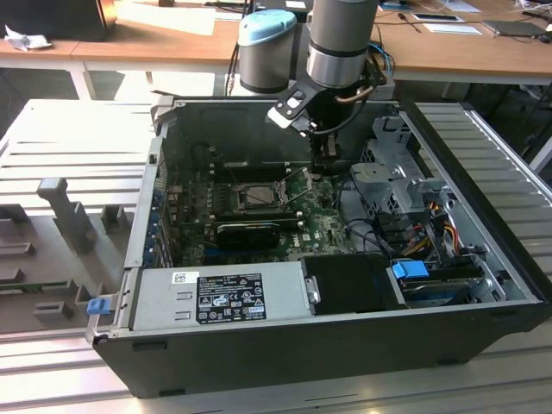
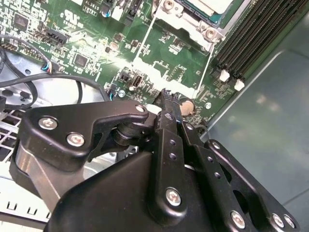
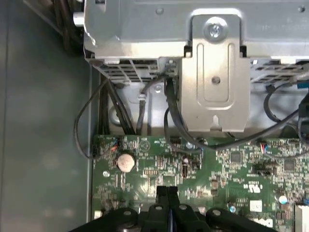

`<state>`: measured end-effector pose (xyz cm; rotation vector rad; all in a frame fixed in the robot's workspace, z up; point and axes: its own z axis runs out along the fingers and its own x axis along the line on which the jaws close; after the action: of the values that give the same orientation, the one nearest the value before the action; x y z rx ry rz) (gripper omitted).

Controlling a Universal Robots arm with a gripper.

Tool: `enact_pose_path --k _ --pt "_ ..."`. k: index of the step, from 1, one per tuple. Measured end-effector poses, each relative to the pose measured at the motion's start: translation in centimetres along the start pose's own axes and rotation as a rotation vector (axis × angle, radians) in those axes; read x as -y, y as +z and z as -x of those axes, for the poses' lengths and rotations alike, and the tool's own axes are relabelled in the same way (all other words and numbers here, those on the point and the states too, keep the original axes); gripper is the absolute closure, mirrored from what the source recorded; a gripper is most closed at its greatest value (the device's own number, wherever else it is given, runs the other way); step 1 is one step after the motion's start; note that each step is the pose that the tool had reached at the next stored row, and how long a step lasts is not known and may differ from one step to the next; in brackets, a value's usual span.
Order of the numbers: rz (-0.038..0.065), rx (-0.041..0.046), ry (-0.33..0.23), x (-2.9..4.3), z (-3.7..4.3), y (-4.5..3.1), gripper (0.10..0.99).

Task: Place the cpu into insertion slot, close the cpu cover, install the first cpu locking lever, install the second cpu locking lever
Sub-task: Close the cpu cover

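– Wooden desks (image 1: pixel 172 47) stand behind a grey slatted table (image 1: pixel 60 129), and an open case (image 1: pixel 285 349) lies on it. Where is the cpu?
– Seated in the slot (image 1: pixel 235 195), on the green board (image 1: pixel 321 226). In the exterior view the slot sits near eight o'clock from the gripper (image 1: pixel 326 166), close but apart.
– How does it look?
– Small, flat and square. In the second wrist view the cpu (image 2: pixel 208 5) shows a pale silver face with a thin teal edge. The grey metal cover (image 2: pixel 186 21) frames it and seems to lie flat over it.
– And the gripper?
– Its black fingers (image 3: pixel 161 195) are pressed together in both wrist views, with nothing between them. They hang over the board near a round coin cell (image 3: pixel 125 162). Whether they touch the board, I cannot tell.
– What else is around?
– In the exterior view a black finned card (image 1: pixel 246 231) lies at six o'clock from the slot, and a grey supply box (image 1: pixel 220 297) at six o'clock from that.
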<state>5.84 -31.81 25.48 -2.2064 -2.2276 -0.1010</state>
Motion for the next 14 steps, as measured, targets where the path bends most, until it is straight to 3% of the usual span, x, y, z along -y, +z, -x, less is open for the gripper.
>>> enact_pose_path --k 7,11,12,13,14 --pt "0.000 0.0002 0.000 -0.67 0.03 0.39 0.980" --pt "0.000 0.0001 0.000 -0.67 0.06 1.07 0.980" --pt "-0.009 0.0000 0.000 -0.75 0.06 1.10 0.980" --pt "-0.034 -0.0012 0.002 -0.82 0.06 1.11 0.980" --pt "-0.044 -0.0027 0.002 -0.82 0.06 1.10 0.980"
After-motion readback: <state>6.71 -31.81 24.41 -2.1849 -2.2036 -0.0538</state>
